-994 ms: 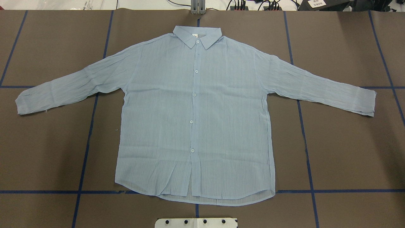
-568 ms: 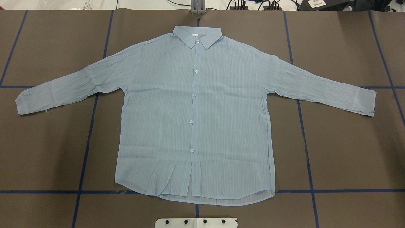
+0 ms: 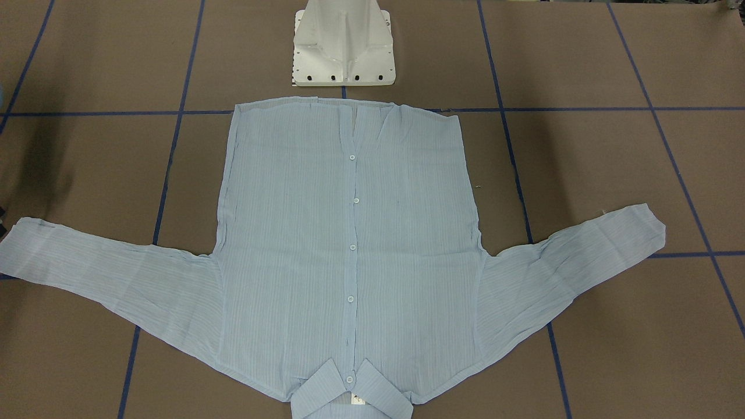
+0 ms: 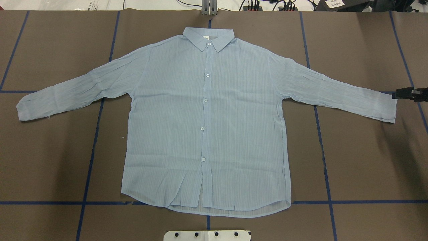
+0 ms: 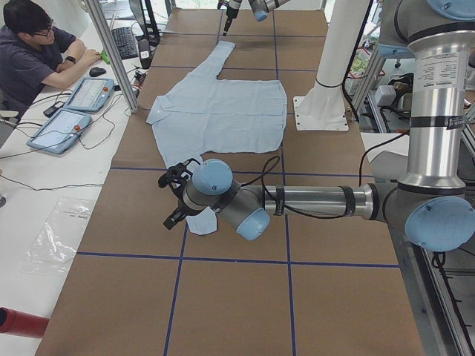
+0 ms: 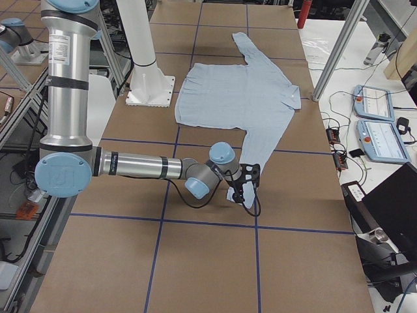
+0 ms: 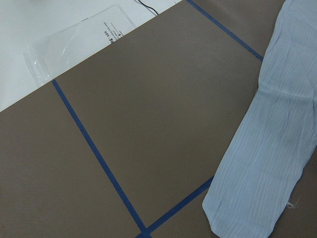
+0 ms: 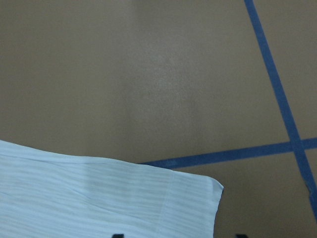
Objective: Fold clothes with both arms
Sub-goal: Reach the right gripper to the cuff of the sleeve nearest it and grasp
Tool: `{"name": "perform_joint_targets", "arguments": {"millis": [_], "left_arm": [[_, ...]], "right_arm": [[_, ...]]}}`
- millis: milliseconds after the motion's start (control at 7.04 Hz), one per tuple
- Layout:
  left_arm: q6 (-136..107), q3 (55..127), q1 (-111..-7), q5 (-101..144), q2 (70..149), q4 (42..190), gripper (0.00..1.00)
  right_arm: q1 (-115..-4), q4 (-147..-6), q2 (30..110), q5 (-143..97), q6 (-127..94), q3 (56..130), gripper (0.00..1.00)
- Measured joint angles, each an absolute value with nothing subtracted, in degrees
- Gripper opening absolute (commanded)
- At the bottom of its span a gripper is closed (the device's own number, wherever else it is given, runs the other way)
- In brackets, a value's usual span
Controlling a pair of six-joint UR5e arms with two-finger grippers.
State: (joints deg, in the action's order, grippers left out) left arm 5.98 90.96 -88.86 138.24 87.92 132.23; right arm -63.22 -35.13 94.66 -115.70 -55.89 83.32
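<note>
**A:** Where's the shirt point(image 4: 207, 127)?

**B:** Flat on the brown table point(image 4: 367, 160), front up and buttoned. Collar's at the edge far from the robot, hem near the white pedestal base point(image 3: 343, 52). Left sleeve point(image 4: 67, 95) and right sleeve point(image 4: 334, 90) are spread out to the sides.

**A:** R gripper point(image 6: 242, 188)?

**B:** At the end of the right cuff point(image 8: 193, 203). Wrist cam catches its two black fingertips point(image 8: 117, 236) at the bottom edge, set well apart w/ the cuff corner between them, so the jaws are spread. Can't tell if they touch the cloth.

**A:** L gripper point(image 5: 172, 211)?

**B:** Hangs by the left cuff point(image 7: 247, 208), seen only from the table-end cam. Its wrist cam shows just cuff, table & blue tape lines point(image 7: 94, 148), but its jaws are wide open.

**A:** Else?

**B:** A person point(image 5: 30, 55) sits at a side desk w/ two tablets point(image 5: 89, 94), and there's a clear plastic bag point(image 7: 74, 44) off the table's end.
</note>
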Motion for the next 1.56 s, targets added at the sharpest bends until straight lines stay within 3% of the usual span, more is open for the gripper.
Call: {"name": "perform_joint_targets", "arguments": {"millis": [142,426,710,852,994,1561], "left_arm": [[5.98,91.03,-88.86,138.31,87.9,132.26,1.0],[6.04,91.41,-88.91,138.34,87.78,132.33,1.0],[6.04,91.29,-88.94,138.34,87.5,133.19,1.0],[6.01,91.0,-88.94,138.34,87.39,134.05,1.0],[5.99,90.8,-88.94,138.34,87.33,134.47,1.0],[5.98,90.42,-88.94,138.34,87.21,134.73,1.0]], "right_arm": [[-61.7,-31.34,94.64,-114.81,-59.1,80.21,0.71],[-60.34,-27.68,94.44,-113.86,-60.97,77.24,0.48],[-59.8,-27.29,93.66,-113.36,-61.35,76.83,0.4],[-59.38,-27.29,93.35,-112.79,-61.4,76.8,0.06],[-59.02,-27.26,93.14,-112.24,-61.43,76.84,0.0],[-59.18,-27.49,92.79,-112.63,-61.22,79.29,0.0]]}}
